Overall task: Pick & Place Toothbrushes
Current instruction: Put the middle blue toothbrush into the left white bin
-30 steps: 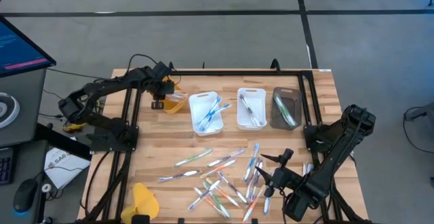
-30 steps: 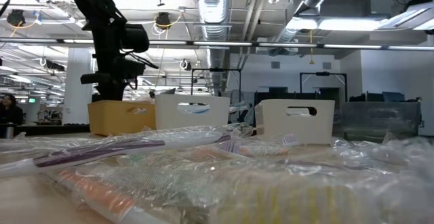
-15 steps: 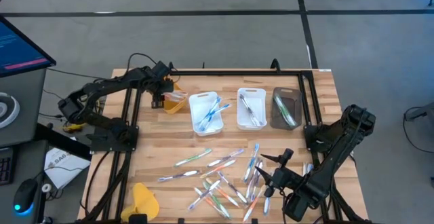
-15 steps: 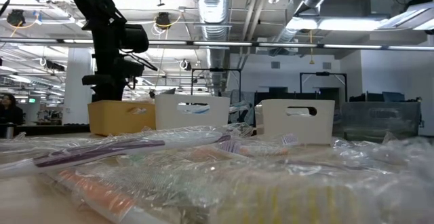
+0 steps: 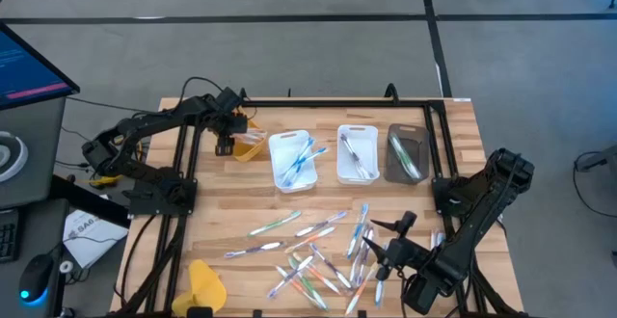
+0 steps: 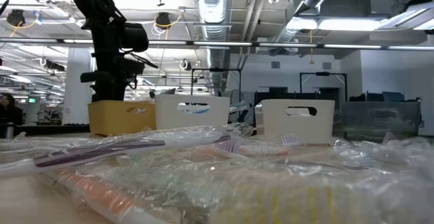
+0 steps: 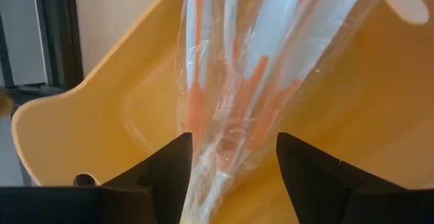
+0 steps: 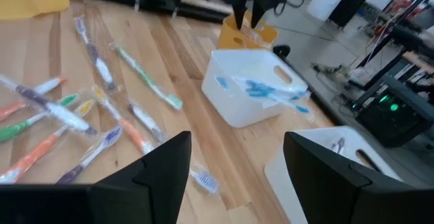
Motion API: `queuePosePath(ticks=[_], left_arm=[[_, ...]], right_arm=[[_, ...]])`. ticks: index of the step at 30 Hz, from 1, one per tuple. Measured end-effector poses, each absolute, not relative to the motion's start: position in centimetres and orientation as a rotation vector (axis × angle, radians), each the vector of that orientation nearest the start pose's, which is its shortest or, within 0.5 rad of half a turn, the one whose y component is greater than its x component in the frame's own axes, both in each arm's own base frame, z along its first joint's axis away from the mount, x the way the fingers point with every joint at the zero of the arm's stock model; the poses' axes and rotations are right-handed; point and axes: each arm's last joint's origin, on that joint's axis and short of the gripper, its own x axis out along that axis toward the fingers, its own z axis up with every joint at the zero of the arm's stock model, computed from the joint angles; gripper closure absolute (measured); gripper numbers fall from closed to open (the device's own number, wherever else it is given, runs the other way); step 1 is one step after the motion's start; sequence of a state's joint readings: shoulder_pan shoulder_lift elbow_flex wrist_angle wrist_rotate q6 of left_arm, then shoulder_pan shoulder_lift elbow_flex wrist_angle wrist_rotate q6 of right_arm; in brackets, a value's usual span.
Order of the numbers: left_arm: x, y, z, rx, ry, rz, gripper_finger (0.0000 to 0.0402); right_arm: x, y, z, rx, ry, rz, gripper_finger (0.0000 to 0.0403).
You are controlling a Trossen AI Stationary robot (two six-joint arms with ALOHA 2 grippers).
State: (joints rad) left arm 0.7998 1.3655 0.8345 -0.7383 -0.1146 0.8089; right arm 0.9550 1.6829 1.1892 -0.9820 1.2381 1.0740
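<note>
Several wrapped toothbrushes (image 5: 318,251) lie scattered on the wooden table's near half. My left gripper (image 7: 234,170) hangs open over the yellow tray (image 7: 81,102) at the far left, pointing steeply down. Orange-accented toothbrushes in clear wrap (image 7: 230,81) lie in that tray and run between the two fingers, which stand on either side of them. My right gripper (image 5: 378,249) stands open near the table's front right, above the scattered toothbrushes (image 8: 146,78), with nothing between its fingers.
Beside the yellow tray (image 5: 249,145) stand two white trays (image 5: 280,145) (image 5: 358,130) and a dark tray (image 5: 406,131), each holding toothbrushes. A yellow object (image 5: 204,284) lies at the front left corner. Dark frame rails run along both table sides.
</note>
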Motion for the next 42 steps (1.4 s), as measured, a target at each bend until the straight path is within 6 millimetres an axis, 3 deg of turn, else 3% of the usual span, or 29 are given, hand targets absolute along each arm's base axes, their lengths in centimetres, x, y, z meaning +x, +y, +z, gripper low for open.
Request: queuePosePath(ticks=[5,13,19,28,34,42], left_arm=[[15.9,16.7,20.6,0.240,1.409,0.249,0.0207],[14.3,15.1,24.4,0.321,1.262,0.360,0.0201],[14.0,13.1,26.5,0.282,1.110,0.455,0.0203],[15.9,8.2,28.7,0.234,0.791,0.183,0.0203],[17.6,5.4,28.7,0.038,0.648,-0.112,0.0201],[19.5,2.3,25.3,-0.078,0.613,-0.261,0.0202]], right_arm=[[19.7,23.1,22.6,-0.271,0.436,-0.499,0.0173],[19.6,23.0,22.5,-0.287,0.441,-0.498,0.0173],[19.7,23.0,22.5,-0.289,0.443,-0.500,0.0173],[19.9,23.5,22.6,-0.213,0.413,-0.488,0.0173],[20.4,24.1,22.6,-0.114,0.425,-0.459,0.0173],[21.4,23.5,22.0,0.012,0.687,-0.381,0.0173]])
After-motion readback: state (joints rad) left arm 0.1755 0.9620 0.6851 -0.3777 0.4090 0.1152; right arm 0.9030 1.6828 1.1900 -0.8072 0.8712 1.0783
